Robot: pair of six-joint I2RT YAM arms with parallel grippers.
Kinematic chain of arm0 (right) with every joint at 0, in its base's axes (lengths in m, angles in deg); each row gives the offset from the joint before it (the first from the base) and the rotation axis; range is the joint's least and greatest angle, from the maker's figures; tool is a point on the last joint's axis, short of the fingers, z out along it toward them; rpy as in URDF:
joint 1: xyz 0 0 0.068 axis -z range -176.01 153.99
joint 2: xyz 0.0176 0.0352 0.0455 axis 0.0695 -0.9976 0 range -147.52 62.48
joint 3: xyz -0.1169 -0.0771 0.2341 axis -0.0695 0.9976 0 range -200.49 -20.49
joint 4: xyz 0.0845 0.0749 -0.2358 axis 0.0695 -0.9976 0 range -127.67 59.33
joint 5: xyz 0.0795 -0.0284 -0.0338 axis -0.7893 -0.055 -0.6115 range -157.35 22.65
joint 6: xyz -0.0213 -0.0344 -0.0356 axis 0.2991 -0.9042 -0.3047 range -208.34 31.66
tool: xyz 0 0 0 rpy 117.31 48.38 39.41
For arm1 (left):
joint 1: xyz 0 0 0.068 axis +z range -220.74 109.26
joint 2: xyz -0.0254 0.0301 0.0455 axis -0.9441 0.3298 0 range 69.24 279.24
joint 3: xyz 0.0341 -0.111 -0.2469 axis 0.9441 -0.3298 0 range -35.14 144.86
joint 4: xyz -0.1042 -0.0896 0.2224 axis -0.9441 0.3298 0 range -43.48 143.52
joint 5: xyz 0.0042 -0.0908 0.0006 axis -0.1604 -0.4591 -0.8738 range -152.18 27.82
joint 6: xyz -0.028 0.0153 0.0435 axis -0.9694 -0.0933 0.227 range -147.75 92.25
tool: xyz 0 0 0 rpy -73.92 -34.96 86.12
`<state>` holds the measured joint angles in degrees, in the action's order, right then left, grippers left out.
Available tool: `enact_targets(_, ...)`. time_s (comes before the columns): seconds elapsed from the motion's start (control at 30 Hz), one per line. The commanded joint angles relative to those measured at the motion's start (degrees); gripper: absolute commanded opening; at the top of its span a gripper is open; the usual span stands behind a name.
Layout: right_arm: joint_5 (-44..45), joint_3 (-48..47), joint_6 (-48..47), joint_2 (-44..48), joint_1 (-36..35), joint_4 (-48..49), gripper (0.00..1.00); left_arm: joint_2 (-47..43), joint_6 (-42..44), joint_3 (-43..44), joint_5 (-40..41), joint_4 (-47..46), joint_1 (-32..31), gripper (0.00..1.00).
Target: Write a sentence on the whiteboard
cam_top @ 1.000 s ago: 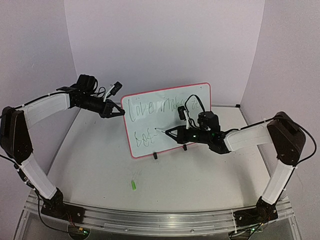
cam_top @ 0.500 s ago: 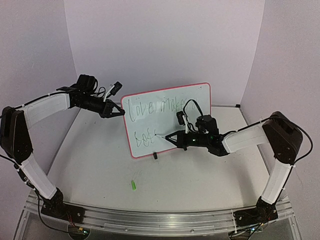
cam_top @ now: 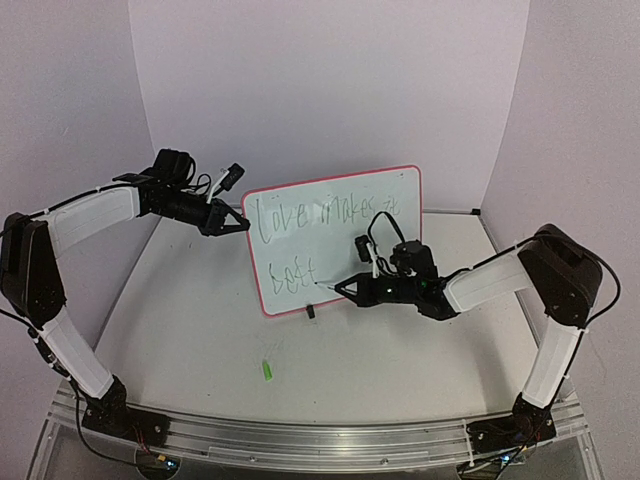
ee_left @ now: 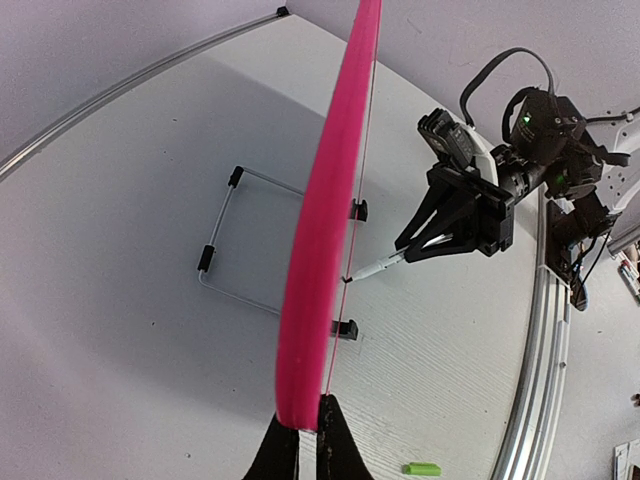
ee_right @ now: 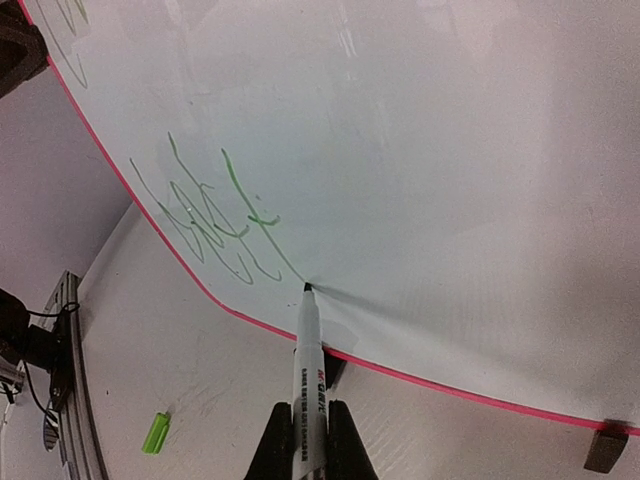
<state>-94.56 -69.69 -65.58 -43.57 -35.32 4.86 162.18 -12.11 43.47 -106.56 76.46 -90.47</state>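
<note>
The whiteboard (cam_top: 340, 215) with its red-pink rim stands upright on two small black feet mid-table. It also shows edge-on in the left wrist view (ee_left: 325, 210) and fills the right wrist view (ee_right: 450, 150). The sentence (cam_top: 320, 212) is in greenish handwriting, "Love makes it" above and "bett" (ee_right: 215, 225) below. My left gripper (cam_top: 238, 222) is shut on the board's upper left edge (ee_left: 300, 425). My right gripper (cam_top: 345, 287) is shut on a white marker pen (ee_right: 309, 390). The pen's tip (ee_right: 306, 288) touches the board low down, at the end of a stroke.
A green pen cap (cam_top: 268, 370) lies on the table in front of the board, also seen in the left wrist view (ee_left: 421, 468) and the right wrist view (ee_right: 154, 432). A wire stand (ee_left: 225, 240) props the board from behind. Purple walls surround the table.
My right gripper has moved the pen down and a little right across the board's lower line, adding a stroke after "bet". The left gripper and the board have not moved.
</note>
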Motion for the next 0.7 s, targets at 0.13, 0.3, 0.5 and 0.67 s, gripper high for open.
enact_targets(0.13,4.15,1.47,-0.26,6.42,0.29,2.30,0.00,0.37,1.97,-0.03,1.14,2.84,-1.54,0.00)
enact_targets(0.3,3.04,2.44,-0.33,8.07,0.29,2.53,0.00,0.39,1.87,-0.03,1.05,2.73,-1.55,0.00)
enact_targets(0.5,0.27,1.66,0.30,5.09,0.29,3.03,0.00,0.42,1.92,-0.11,1.14,2.85,-1.54,0.00)
enact_targets(0.67,0.77,1.07,0.47,3.55,0.29,3.15,0.00,0.50,1.91,-0.06,1.20,2.87,-1.54,0.00)
